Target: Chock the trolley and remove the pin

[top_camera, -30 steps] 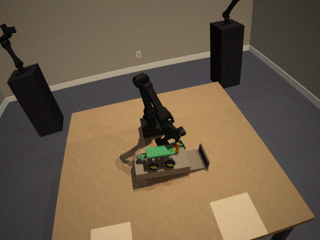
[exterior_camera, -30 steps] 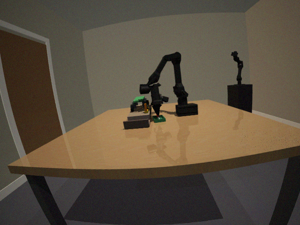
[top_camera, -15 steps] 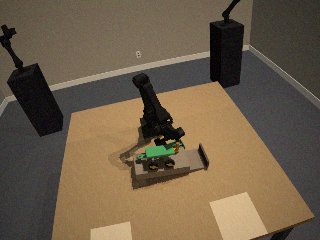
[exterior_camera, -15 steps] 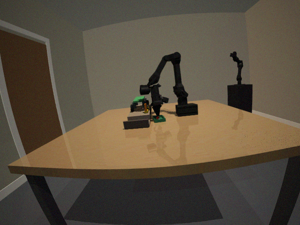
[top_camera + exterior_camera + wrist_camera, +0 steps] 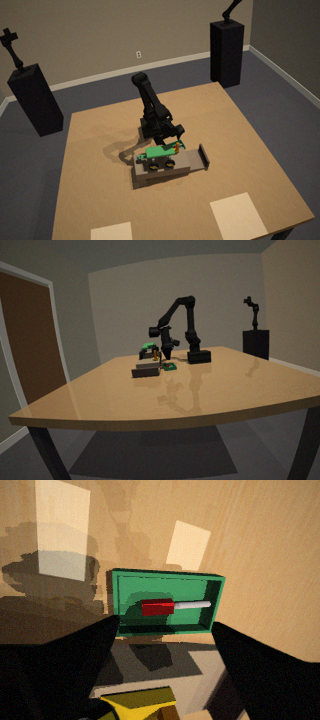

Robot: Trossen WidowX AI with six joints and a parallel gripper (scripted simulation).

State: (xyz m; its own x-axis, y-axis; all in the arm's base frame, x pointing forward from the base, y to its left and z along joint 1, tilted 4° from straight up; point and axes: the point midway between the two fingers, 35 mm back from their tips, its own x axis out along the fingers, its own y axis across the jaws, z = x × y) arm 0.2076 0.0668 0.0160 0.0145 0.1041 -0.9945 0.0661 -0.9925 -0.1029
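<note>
My gripper (image 5: 171,141) (image 5: 168,358) (image 5: 166,623) is open and empty, just above the green tray (image 5: 169,369) (image 5: 170,572). The red-headed stop pin (image 5: 168,365) (image 5: 158,607) lies in the tray, its pale shaft pointing right in the wrist view. The green-topped trolley (image 5: 158,151) (image 5: 148,345) stands upright on the ramp (image 5: 165,174) (image 5: 148,364). The yellow chock (image 5: 177,147) (image 5: 155,355) (image 5: 145,702) stands on the ramp at the trolley's downhill end, orange handle upright, on the side toward the tray. Contact between chock and wheel cannot be made out.
A dark end board (image 5: 204,157) (image 5: 146,372) stands at the ramp's low end. The tray lies on the table beside the ramp, on the arm-base side. The arm's base (image 5: 199,357) stands farther back. Two black pedestals (image 5: 36,100) (image 5: 226,51) stand beyond the table.
</note>
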